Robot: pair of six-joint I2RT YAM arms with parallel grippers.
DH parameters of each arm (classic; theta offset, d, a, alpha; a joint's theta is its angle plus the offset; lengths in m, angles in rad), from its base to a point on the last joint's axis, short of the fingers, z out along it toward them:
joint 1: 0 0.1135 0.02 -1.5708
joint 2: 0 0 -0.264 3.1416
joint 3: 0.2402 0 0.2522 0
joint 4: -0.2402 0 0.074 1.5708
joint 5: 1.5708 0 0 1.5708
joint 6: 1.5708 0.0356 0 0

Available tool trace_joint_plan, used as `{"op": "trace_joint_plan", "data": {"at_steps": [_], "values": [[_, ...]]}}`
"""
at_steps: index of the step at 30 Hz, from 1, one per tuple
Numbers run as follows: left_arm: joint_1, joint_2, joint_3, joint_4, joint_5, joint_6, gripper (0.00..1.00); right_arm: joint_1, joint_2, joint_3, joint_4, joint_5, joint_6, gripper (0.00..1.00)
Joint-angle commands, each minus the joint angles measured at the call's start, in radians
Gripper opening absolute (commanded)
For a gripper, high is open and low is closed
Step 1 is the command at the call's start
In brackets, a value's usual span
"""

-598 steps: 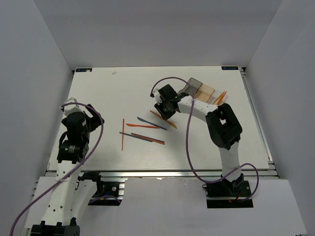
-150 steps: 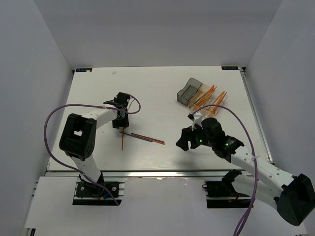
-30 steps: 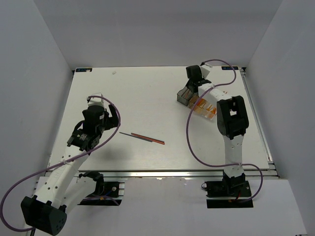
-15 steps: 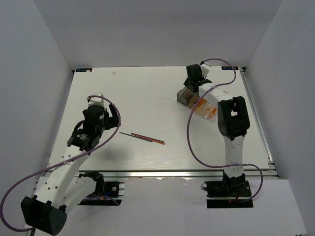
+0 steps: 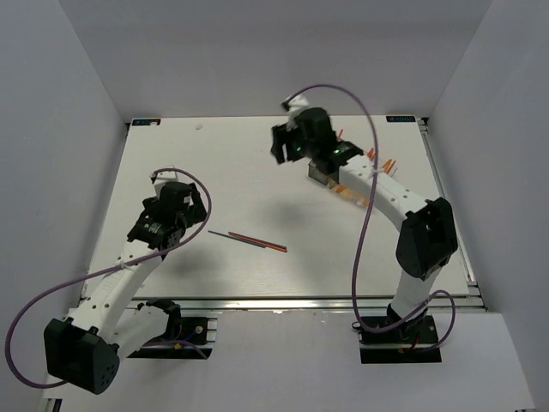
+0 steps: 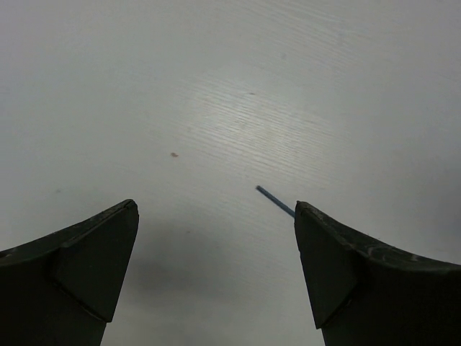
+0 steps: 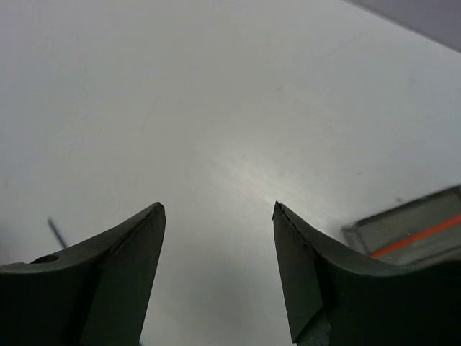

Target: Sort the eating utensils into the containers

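Note:
A dark blue-grey stick [image 5: 225, 234] and a red stick [image 5: 259, 242] lie side by side near the table's middle. My left gripper [image 5: 190, 215] is open and empty just left of them. Its wrist view [image 6: 215, 207] shows the blue-grey stick's tip [image 6: 275, 200] by the right finger. My right gripper [image 5: 281, 146] is open and empty, hovering left of the containers [image 5: 330, 178], which its arm partly hides. Orange utensils [image 5: 379, 163] stick out of them. The right wrist view [image 7: 217, 207] shows a bin corner [image 7: 403, 223] holding an orange utensil [image 7: 425, 236].
White walls close in the table on the left, back and right. A metal rail [image 5: 274, 302] runs along the near edge, with both arm bases below it. The right arm's purple cable [image 5: 364, 215] loops over the right half of the table.
My right gripper has left the bins and swung left and up over the table. My left gripper has shifted slightly towards the sticks. The two sticks have not moved.

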Motion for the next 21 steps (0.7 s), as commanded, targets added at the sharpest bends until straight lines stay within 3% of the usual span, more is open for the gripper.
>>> {"op": "trace_joint_plan", "data": {"at_steps": [1, 6, 9, 11, 21], "values": [[0.012, 0.0, 0.069, -0.099, -0.246, -0.12, 0.98, 0.16, 0.006, -0.094, -0.246, -0.123, -0.323, 0.66], [0.015, -0.057, 0.073, -0.139, -0.364, -0.127, 0.98, 0.294, -0.096, -0.37, -0.156, -0.155, -0.306, 0.53], [0.015, -0.118, 0.063, -0.121, -0.374, -0.114, 0.98, 0.358, -0.107, -0.425, -0.105, -0.17, -0.302, 0.38], [0.015, -0.146, 0.046, -0.093, -0.337, -0.088, 0.98, 0.386, -0.094, -0.43, -0.096, -0.157, -0.296, 0.34], [0.015, -0.127, 0.041, -0.07, -0.251, -0.048, 0.98, 0.394, 0.02, -0.384, -0.1, -0.17, -0.309, 0.35]]}}
